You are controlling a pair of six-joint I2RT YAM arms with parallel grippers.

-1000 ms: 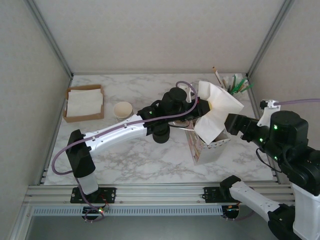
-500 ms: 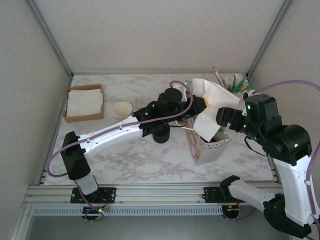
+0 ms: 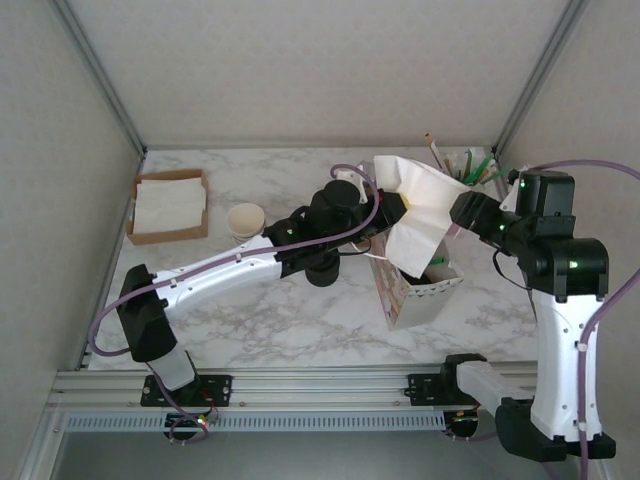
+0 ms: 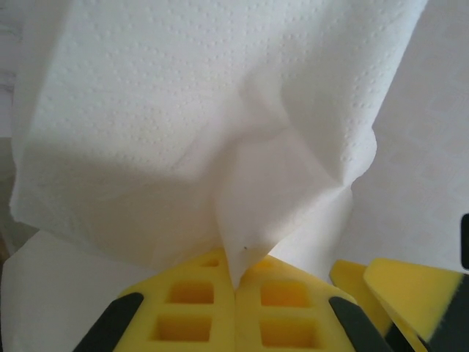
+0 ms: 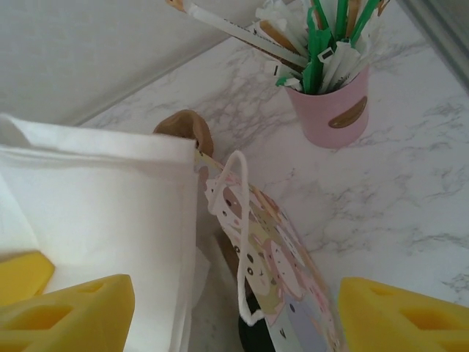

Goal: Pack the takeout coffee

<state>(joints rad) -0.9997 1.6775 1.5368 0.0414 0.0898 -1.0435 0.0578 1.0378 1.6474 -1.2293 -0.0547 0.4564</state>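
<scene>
Left wrist view: the left gripper point(image 4: 236, 293) pinches a white napkin point(image 4: 183, 125) between closed pads. The right gripper point(image 5: 234, 312) is closing on the napkin's edge over the patterned bag point(image 5: 287, 273). A dark edge deep inside it is apparently the takeout coffee point(image 5: 251, 339), and a pink pot point(image 5: 333, 110) stands beyond.

White, grey-veined marble-pattern table top point(image 3: 260, 310), set between pale walls. Resting directly on it: shallow brown cardboard tray point(image 3: 141, 209) of folded white napkins point(image 3: 170, 203) at the far left edge; cream lidless paper cup point(image 3: 245, 218) near the tray's right side, not touching it; upright pastel-printed paper bag point(image 3: 410, 300) with white cord handles, right of centre, mouth open. In the far right corner, beyond the bag: round pink pot point(image 5: 333, 110) packed with green and white stirrers point(image 5: 322, 44).
</scene>
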